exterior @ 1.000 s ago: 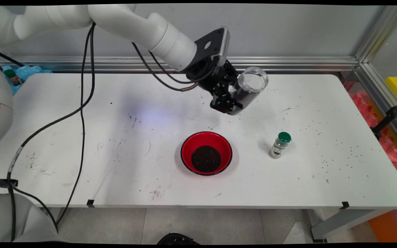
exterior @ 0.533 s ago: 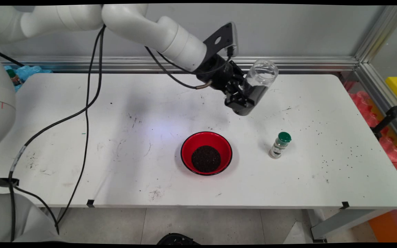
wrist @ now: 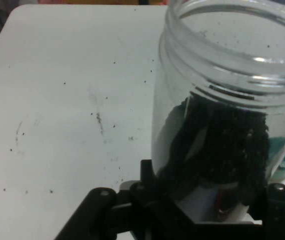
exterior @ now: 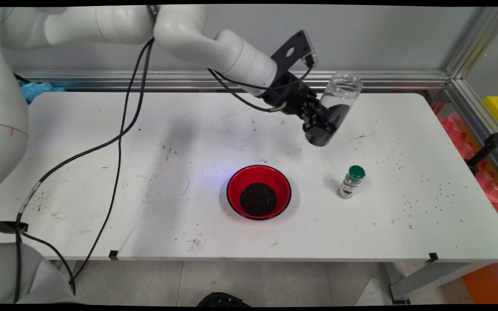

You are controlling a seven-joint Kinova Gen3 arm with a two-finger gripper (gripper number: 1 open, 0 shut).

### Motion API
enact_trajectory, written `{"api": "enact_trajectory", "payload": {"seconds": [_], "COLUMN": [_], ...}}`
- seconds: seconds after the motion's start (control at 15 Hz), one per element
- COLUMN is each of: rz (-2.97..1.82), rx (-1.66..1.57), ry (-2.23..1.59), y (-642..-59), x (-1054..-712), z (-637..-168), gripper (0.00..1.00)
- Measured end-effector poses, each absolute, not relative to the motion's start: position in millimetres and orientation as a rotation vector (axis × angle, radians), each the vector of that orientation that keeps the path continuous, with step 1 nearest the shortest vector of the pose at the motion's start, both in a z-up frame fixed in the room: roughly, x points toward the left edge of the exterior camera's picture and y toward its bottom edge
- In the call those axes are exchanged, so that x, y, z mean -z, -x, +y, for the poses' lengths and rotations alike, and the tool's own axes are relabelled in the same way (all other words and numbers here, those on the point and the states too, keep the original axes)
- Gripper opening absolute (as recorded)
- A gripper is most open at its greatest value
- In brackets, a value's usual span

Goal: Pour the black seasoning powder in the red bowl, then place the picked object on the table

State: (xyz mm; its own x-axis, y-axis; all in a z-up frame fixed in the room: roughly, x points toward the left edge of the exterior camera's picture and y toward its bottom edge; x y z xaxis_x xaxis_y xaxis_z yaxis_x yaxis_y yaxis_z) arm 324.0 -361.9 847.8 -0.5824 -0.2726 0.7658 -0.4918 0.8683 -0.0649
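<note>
White worktop, speckled with dark crumbs, mostly on its right part. Red bowl sits near the worktop's middle, dark granules heaped inside. Tool is up off the worktop, behind and right of the bowl, pinching a clear open jar low on its body; the jar tilts, mouth up and to the right, dark granules in its lower part. Small green-capped shaker stands right of the bowl, below the jar.

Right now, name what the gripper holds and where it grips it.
The gripper holds a clear open jar of dark grains, clamped around its lower body, tilted above the table.
</note>
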Motion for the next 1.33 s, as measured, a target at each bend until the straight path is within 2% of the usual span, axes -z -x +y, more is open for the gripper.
{"api": "enact_trajectory", "payload": {"seconds": [1.33], "rz": [-2.187], "rx": [-0.342], "ry": [-0.504], "y": [-293], "x": [-796], "z": [-410], "gripper": [0.0]}}
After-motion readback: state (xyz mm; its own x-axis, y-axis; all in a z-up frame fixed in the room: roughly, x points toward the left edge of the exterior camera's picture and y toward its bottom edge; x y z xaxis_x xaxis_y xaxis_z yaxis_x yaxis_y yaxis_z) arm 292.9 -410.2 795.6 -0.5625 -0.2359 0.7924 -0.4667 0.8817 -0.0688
